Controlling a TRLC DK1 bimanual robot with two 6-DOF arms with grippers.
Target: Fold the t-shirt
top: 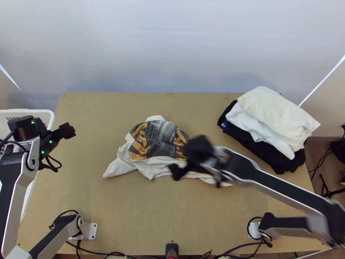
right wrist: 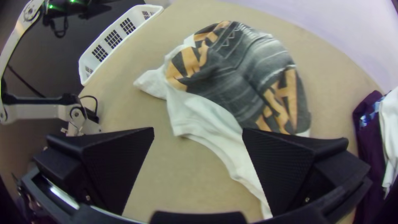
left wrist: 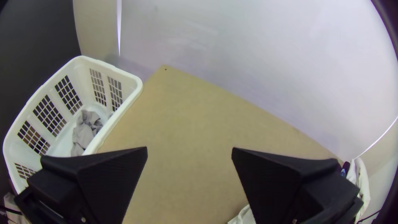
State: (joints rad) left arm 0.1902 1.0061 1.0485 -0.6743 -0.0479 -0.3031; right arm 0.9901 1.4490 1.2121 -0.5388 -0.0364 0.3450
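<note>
The t-shirt [top: 160,140], white with a grey and orange print, lies bunched near the middle of the table, its white cloth spreading toward the near side. My right gripper [top: 183,162] is over the shirt's near right part; in the right wrist view the right gripper [right wrist: 198,135] stands open, with the shirt [right wrist: 236,79] beyond its fingers. At the table's left side, beside the basket, is my left gripper [top: 69,130]. In the left wrist view the left gripper [left wrist: 189,151] is open with bare table between its fingers, and a bit of white cloth [left wrist: 243,216] shows by one finger.
A pile of folded clothes [top: 276,121], cream and white over black, lies at the table's right. A white laundry basket [left wrist: 137,83] with grey cloth [left wrist: 85,130] inside stands at the left edge. Bare table [top: 103,116] lies between basket and shirt.
</note>
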